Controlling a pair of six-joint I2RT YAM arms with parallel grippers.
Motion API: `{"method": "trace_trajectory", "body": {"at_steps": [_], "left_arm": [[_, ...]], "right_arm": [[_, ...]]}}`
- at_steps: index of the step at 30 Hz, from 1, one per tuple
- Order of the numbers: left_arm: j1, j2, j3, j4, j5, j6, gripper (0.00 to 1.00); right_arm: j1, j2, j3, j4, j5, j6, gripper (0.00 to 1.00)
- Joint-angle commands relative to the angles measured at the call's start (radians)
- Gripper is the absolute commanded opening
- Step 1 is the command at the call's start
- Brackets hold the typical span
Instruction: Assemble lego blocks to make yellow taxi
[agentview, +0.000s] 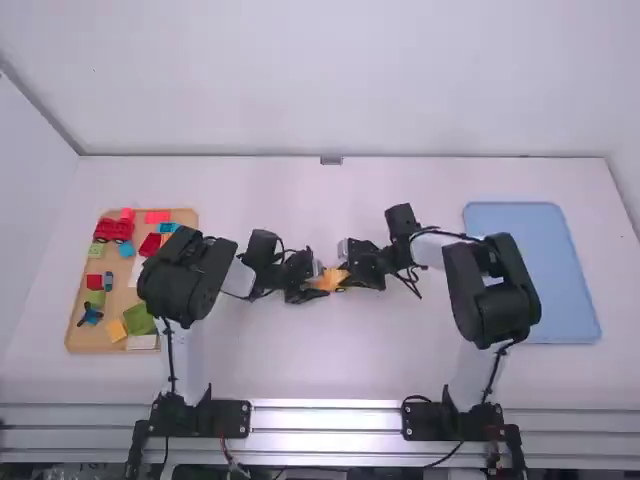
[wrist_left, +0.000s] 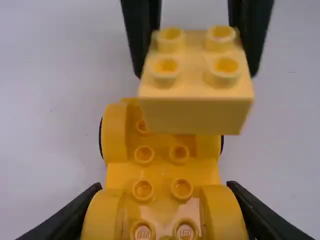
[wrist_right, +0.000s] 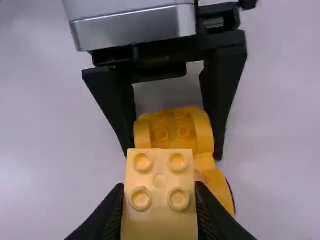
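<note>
Near the middle of the table, the left gripper (agentview: 312, 292) and the right gripper (agentview: 346, 277) face each other around the yellow car base (agentview: 328, 281). In the left wrist view the left gripper (wrist_left: 162, 212) is closed on one end of the car base (wrist_left: 162, 172), which has rounded fenders and studs on top. A pale yellow brick (wrist_left: 195, 80) with four studs is above its other end. In the right wrist view that brick (wrist_right: 159, 200) is pinched in the right gripper (wrist_right: 160, 210), over part of the car base (wrist_right: 172, 132).
At the left, a wooden tray (agentview: 80, 338) carries red, green, blue and white blocks and a red vehicle (agentview: 114, 229). A light blue tray (agentview: 530, 270) lies at the right, beside the right arm.
</note>
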Motion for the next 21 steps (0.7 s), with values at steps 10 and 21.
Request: {"method": "trace_trajectory", "body": {"at_steps": [10, 21], "left_arm": [[-0.005, 0.008, 0.005, -0.124, 0.024, 0.105, 0.39], [-0.003, 0.008, 0.002, -0.119, 0.021, 0.099, 0.42]], "right_arm": [[0.033, -0.002, 0.014, -0.008, 0.080, -0.001, 0.12], [0.017, -0.002, -0.029, 0.035, 0.029, -0.003, 0.13]]}}
